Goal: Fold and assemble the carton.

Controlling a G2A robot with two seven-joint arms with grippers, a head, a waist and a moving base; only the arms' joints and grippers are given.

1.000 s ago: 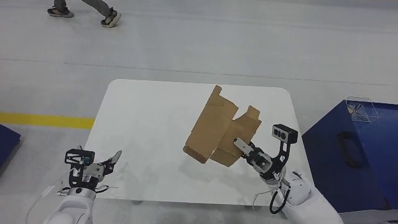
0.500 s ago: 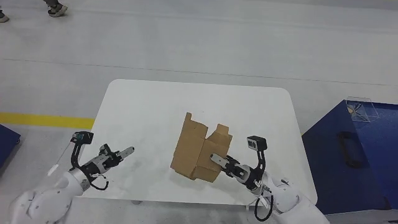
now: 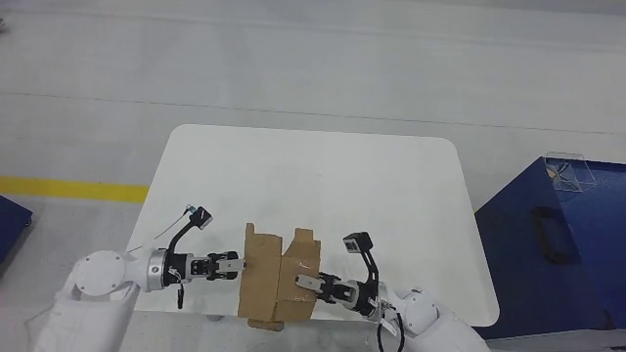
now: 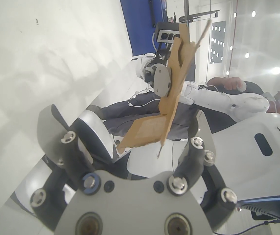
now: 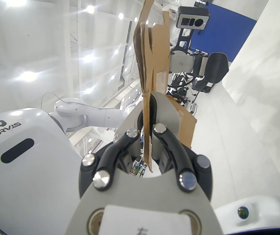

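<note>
Flat-packed carton [image 3: 279,276] hovers roughly level over the near rim of the white table [image 3: 293,166], held by the right gripper [image 3: 311,282]. Its jaws are drawn in to a narrow slit, clamping the doubled cardboard btwn the fingers [image 5: 165,113]. The rest of the carton [image 5: 152,57] extends straight ahead of that wrist, w/ layers parting slightly at the far end. Facing it from the other side, the left gripper [image 3: 233,263] is spread wide & carries nothing. Its tips point at the carton's free edge, just beside it. One bent flap [image 4: 142,133] hangs nearest to, & ahead of, the open fingers [image 4: 48,121]; whether anything touches there can't be told. Step in hand, by the look of it, is the opening-out. The carton isn't yet squared up, no walls are formed, and all flaps are loose, so the job is at an early stage. Next move prob. calls for the left gripper to ease in & close on a single layer at the free edge, not both. It would then draw that panel away from the right gripper's hold so the sleeve pops into a tube before any flap is folded.
</note>
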